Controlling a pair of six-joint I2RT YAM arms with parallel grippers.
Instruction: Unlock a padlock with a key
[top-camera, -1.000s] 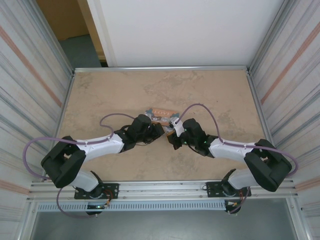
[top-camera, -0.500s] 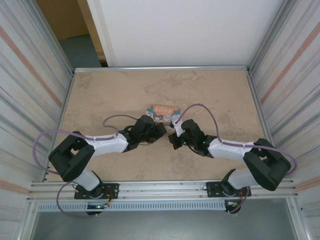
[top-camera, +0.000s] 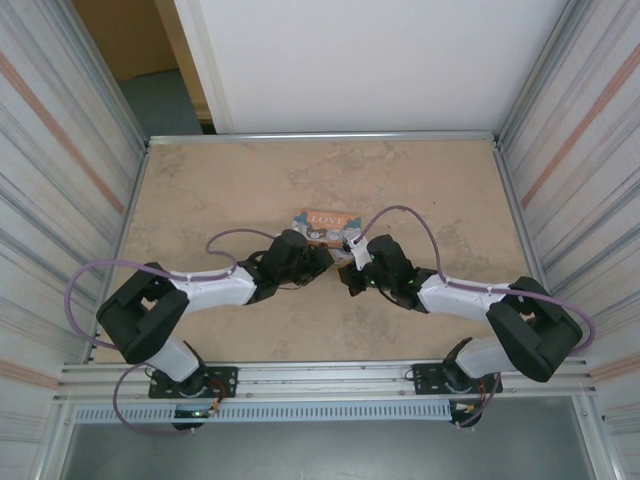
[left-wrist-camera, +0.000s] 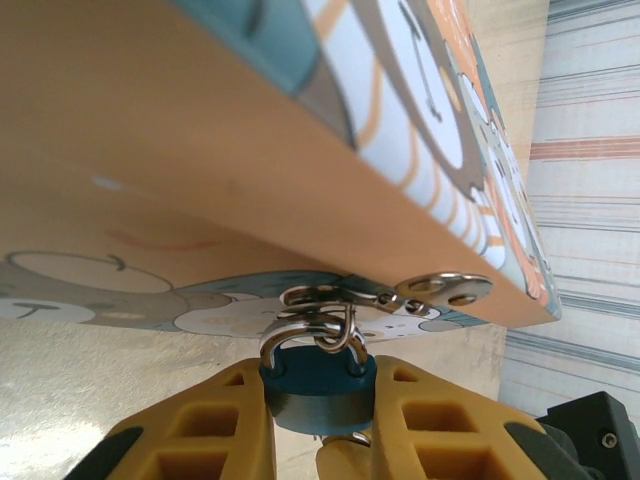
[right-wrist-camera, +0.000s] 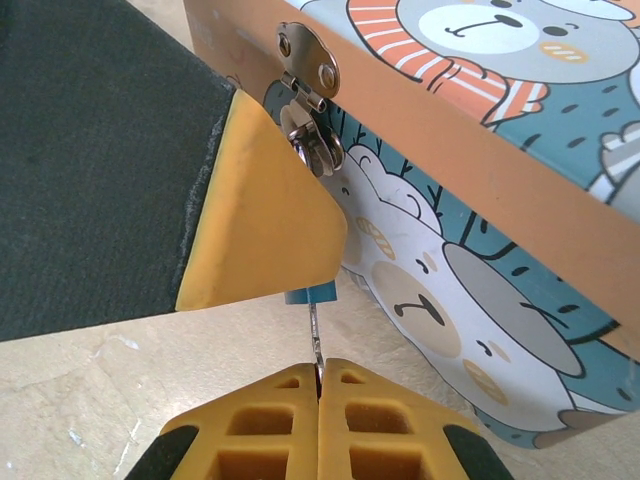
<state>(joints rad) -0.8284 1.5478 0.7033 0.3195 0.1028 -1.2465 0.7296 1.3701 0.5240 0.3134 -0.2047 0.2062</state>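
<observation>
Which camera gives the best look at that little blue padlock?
The left wrist view: the padlock sits close up, blue body clamped between yellow fingers, shackle through the tin's hasp. The right wrist view catches a blue sliver above the key. From the top camera it is too small to make out.

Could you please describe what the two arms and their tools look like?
Both arms, the left arm and the right arm, have white link shells with bulky black joint housings, and a purple cable loops along each. The left tool and the right tool have yellow fingers moulded with square, grid-like pockets and dark patches at their outer edges.
</observation>
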